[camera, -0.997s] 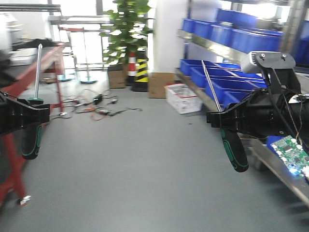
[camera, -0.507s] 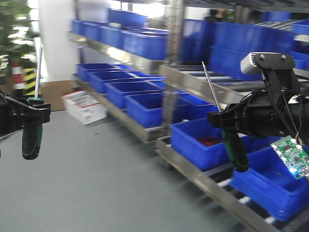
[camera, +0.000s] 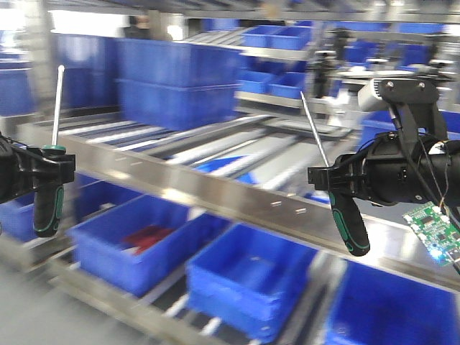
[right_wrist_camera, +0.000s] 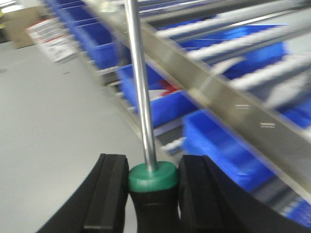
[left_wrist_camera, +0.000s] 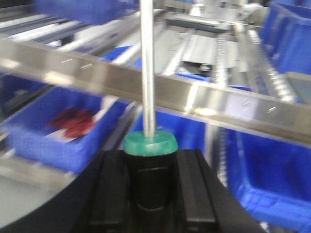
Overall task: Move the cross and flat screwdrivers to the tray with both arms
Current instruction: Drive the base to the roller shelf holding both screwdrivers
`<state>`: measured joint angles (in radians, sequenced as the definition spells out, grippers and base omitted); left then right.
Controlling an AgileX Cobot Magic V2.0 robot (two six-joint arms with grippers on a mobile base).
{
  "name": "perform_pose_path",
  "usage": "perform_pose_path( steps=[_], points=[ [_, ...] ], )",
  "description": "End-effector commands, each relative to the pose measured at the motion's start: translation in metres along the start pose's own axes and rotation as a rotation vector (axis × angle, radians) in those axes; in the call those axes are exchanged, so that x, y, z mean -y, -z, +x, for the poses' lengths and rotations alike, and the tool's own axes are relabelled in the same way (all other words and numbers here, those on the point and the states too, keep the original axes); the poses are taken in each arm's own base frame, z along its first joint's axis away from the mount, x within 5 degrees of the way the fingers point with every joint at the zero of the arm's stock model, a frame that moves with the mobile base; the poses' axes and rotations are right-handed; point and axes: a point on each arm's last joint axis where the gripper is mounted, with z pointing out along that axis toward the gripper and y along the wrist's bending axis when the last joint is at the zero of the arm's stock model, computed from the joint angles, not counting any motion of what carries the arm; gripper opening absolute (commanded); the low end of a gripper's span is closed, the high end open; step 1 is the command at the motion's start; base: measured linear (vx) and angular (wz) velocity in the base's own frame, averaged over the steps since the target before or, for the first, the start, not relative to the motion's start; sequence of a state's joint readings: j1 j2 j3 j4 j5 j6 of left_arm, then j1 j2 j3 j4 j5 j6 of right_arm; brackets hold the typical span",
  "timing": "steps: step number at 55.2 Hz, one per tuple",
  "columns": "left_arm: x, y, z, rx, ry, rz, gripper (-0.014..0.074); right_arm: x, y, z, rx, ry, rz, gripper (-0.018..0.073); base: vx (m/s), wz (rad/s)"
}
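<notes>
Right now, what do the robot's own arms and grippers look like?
Both arms are black. The left gripper and right gripper end in flat, blocky black fingers. The right arm carries a light grey camera box on a black bracket, loose black cables, and a bare green circuit board with a lit blue spot. No markings are readable.

The left gripper [left_wrist_camera: 150,187] has its two black fingers [left_wrist_camera: 112,189] clamped on either side of a screwdriver [left_wrist_camera: 149,144]. The black handle and green collar sit between them, and the silver shaft stands straight up out of frame. Behind runs a steel shelf rail [left_wrist_camera: 204,97], with blue crates beneath. The left crate [left_wrist_camera: 34,143] holds something red [left_wrist_camera: 75,122], too blurred to name.
</notes>
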<state>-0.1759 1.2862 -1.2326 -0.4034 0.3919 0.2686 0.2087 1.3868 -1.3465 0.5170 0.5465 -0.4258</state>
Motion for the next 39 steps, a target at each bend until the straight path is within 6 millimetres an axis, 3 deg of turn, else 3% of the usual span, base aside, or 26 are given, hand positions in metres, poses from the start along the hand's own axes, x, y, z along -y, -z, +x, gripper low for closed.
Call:
perform_pose_path(
  steps=[1,39],
  points=[
    [0.0038,0.0171,-0.0238,0.152,0.009,-0.005,0.0003,-0.0031,0.0202,-0.0237,0.149,0.008,0.023,-0.0008,0.36,-0.72],
    [0.0038,0.0171,-0.0238,0.152,0.009,-0.005,0.0003,-0.0031,0.0202,-0.0237,0.149,0.008,0.023,-0.0008,0.32,-0.60]
  ],
)
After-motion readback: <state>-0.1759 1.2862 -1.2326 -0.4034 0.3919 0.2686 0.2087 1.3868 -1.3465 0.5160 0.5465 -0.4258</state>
